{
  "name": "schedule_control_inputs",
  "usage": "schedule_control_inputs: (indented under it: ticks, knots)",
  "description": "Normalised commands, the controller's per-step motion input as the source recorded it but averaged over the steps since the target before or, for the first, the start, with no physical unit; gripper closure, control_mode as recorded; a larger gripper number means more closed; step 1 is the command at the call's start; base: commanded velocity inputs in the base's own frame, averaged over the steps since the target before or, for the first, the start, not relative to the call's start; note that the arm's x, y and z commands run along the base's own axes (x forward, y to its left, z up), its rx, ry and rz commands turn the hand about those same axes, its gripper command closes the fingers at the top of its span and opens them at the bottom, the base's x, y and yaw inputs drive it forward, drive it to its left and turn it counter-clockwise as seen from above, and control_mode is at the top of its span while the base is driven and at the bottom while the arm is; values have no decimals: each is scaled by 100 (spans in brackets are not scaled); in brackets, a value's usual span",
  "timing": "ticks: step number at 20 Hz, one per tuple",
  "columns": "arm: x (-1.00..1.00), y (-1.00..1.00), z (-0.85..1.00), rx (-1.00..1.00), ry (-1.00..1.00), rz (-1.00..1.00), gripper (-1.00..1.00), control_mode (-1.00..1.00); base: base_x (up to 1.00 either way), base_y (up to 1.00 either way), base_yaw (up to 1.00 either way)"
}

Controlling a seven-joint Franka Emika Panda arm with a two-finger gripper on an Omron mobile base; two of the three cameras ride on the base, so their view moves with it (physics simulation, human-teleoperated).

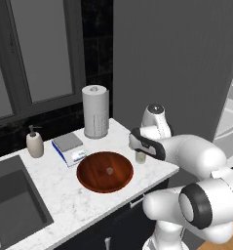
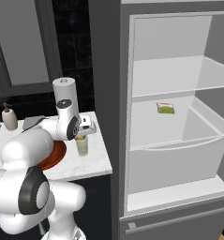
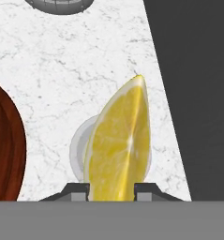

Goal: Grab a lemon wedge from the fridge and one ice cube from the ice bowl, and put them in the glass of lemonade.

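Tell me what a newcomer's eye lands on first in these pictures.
First, the big yellow lemon wedge pinched in the claw, poised right above the glass of lemonade at the counter's right end. Next, the fridge standing wide open to the right, white inside, with a small green item on its middle shelf. Then the reddish-brown ice bowl on the marble counter, with a pale ice cube in it.
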Motion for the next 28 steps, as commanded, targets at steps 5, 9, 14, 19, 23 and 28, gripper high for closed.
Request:
schedule_control_inputs:
  ticks: [5, 9, 14, 19, 23, 28]
  knots:
    - [0, 0, 0, 0, 0, 0, -100, -100, 0, 0, 0]
    - [0, 0, 0, 0, 0, 0, -100, -100, 0, 0, 0]
    - [0, 0, 0, 0, 0, 0, -100, -100, 0, 0, 0]
    - [0, 0, 0, 0, 0, 0, -100, -100, 0, 0, 0]
    - [0, 0, 0, 0, 0, 0, -100, -100, 0, 0, 0]
    - [-23, 0, 0, 0, -2, 0, -100, -100, 0, 0, 0]
